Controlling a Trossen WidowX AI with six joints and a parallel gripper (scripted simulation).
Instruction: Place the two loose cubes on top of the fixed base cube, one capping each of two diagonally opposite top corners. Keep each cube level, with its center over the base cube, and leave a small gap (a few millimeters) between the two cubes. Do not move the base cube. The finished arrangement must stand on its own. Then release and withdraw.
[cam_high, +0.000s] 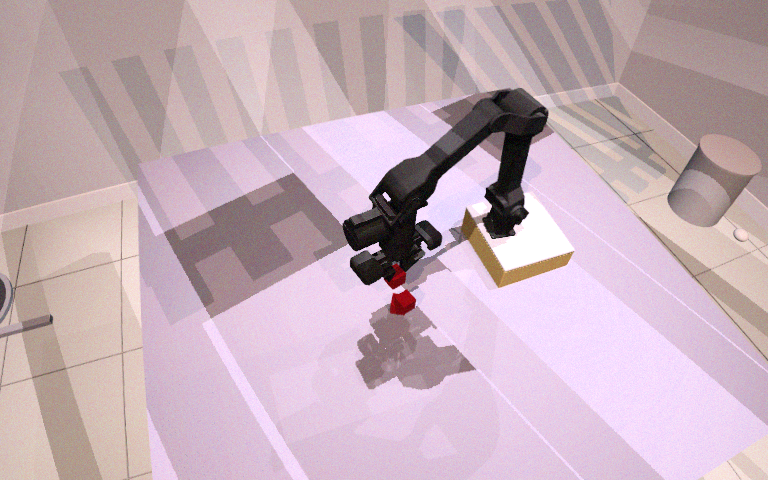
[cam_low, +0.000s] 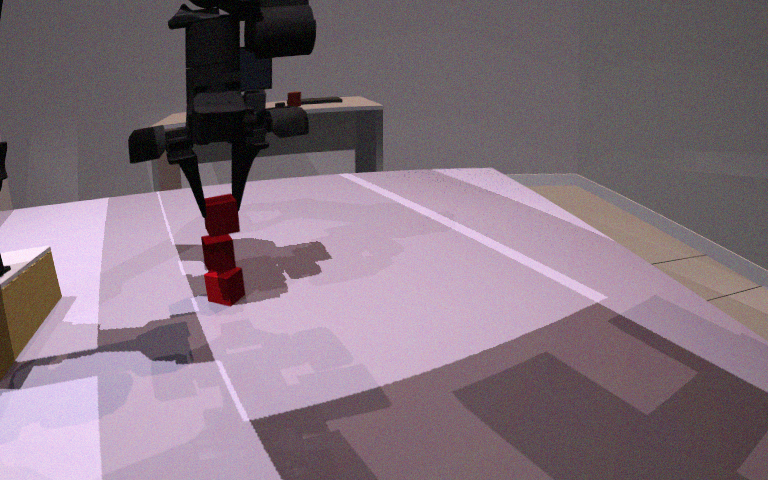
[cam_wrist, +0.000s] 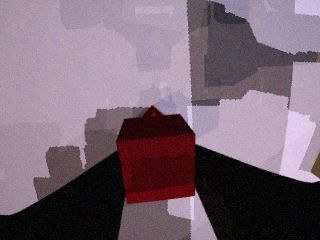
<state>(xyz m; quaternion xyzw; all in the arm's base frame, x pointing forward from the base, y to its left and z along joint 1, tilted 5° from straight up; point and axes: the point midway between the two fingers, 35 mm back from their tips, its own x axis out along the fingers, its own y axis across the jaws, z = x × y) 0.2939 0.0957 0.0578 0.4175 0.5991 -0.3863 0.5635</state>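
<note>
My gripper (cam_high: 396, 275) (cam_low: 220, 210) (cam_wrist: 156, 155) is shut on a red cube (cam_high: 397, 277) (cam_low: 221, 215) (cam_wrist: 156, 160) and holds it level in the air. Right under it in the exterior view, a second red cube (cam_low: 218, 253) sits on the red base cube (cam_low: 224, 286), set off toward one corner. The held cube hangs just above the second cube; I cannot tell whether they touch. In the top view the stack (cam_high: 402, 302) shows as one red block under the gripper. In the wrist view only a red tip (cam_wrist: 154, 112) peeks out behind the held cube.
The arm stands on a tan block with a white top (cam_high: 535, 249) (cam_low: 25, 294). A grey cylinder (cam_high: 713, 180) and a small white ball (cam_high: 740, 233) lie off the mat at the right. A grey side table (cam_low: 339, 121) stands behind.
</note>
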